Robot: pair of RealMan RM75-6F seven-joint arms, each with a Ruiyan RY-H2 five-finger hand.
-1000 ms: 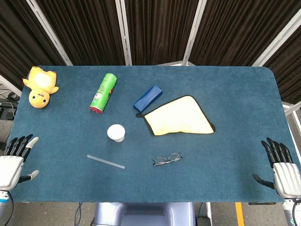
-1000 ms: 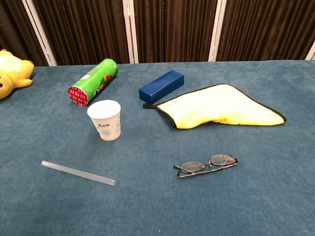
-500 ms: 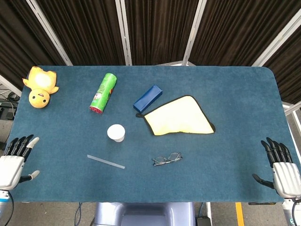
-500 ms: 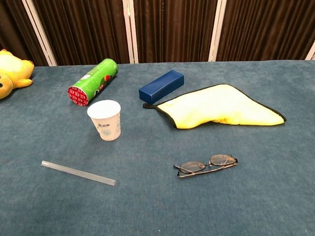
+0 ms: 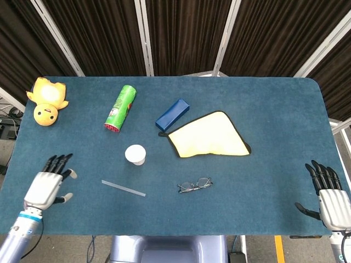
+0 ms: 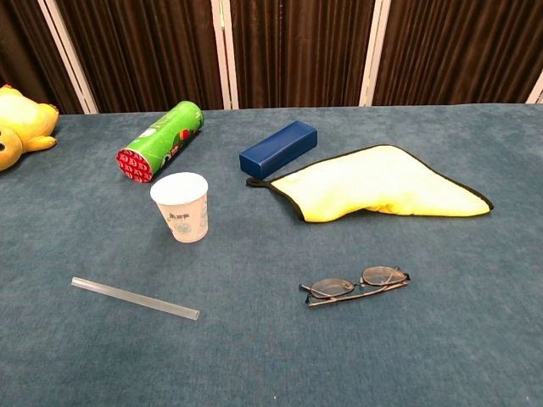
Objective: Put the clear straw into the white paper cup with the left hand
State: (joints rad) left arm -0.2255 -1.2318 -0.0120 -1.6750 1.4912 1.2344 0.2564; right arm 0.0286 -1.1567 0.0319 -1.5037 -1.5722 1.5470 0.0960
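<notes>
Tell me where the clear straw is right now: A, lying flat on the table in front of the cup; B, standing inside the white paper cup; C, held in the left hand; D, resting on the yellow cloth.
A: the clear straw lies flat on the blue table, nearer the robot than the upright white paper cup, while the left hand holds nothing.
</notes>
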